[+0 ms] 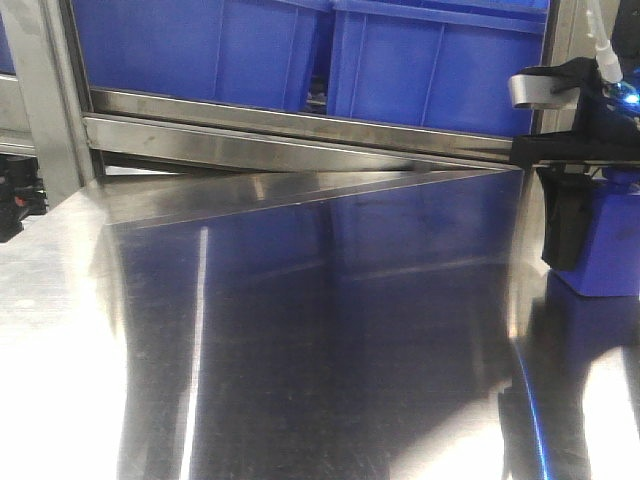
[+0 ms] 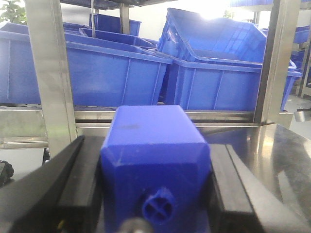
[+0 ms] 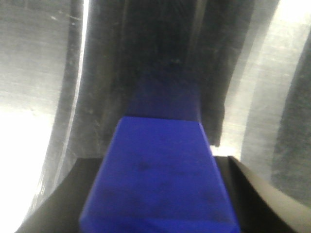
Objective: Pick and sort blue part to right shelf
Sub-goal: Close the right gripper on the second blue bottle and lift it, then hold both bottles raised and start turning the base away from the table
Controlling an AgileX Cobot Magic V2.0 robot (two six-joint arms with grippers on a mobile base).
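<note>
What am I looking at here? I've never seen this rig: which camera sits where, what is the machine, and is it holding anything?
This is a two-armed robot on a mobile base, and each arm ends in a two-fingered gripper. The front view looks across a shiny steel table toward a shelf rail with blue crates behind it. The other two cameras sit on the wrists. The left wrist view faces the crates and shows the left gripper closed on the left blue part. The right wrist view looks down at the table, with the right gripper clamping the right blue part. The gripper at the front view's right edge is probably that right one.
</note>
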